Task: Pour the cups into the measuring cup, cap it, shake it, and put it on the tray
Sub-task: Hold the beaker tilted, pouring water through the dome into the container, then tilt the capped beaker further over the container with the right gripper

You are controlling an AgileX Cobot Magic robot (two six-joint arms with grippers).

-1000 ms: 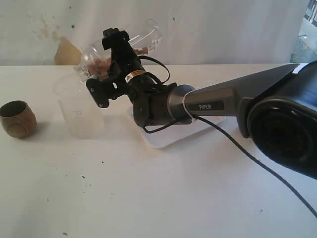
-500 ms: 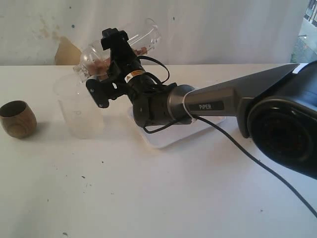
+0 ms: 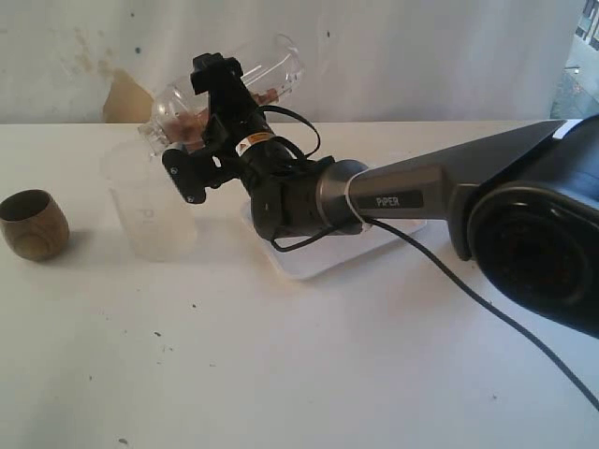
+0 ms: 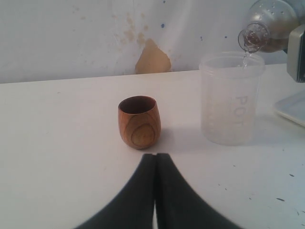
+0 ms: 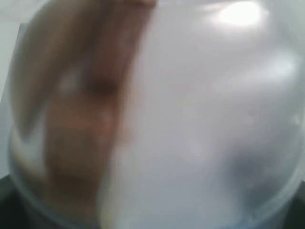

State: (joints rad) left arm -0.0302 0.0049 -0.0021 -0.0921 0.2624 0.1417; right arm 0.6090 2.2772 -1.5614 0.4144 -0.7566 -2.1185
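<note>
On the exterior view, my right gripper [image 3: 201, 126] clasped a clear bottle [image 3: 245, 77], open and tilted mouth-down above the frosted cup [image 3: 150, 210]. The tray [image 3: 314, 264] lay beneath the arm [image 3: 402, 192]. The left wrist view showed the left gripper [image 4: 156, 160] clenched on nothing, facing the wooden cup [image 4: 138, 121]. The right wrist view gave only blurred plastic. I judged it best to right the bottle first, grip firm, then lower it flat onto the tray, since its open mouth was pouring.

There it is, "PIPER" in white letters on the right arm [image 3: 412, 187], along its grey forearm. The frosted plastic cup [image 4: 232, 105] shows faint letters, roughly "POT". The wrist sticker [image 3: 251, 142] is too small to read.
</note>
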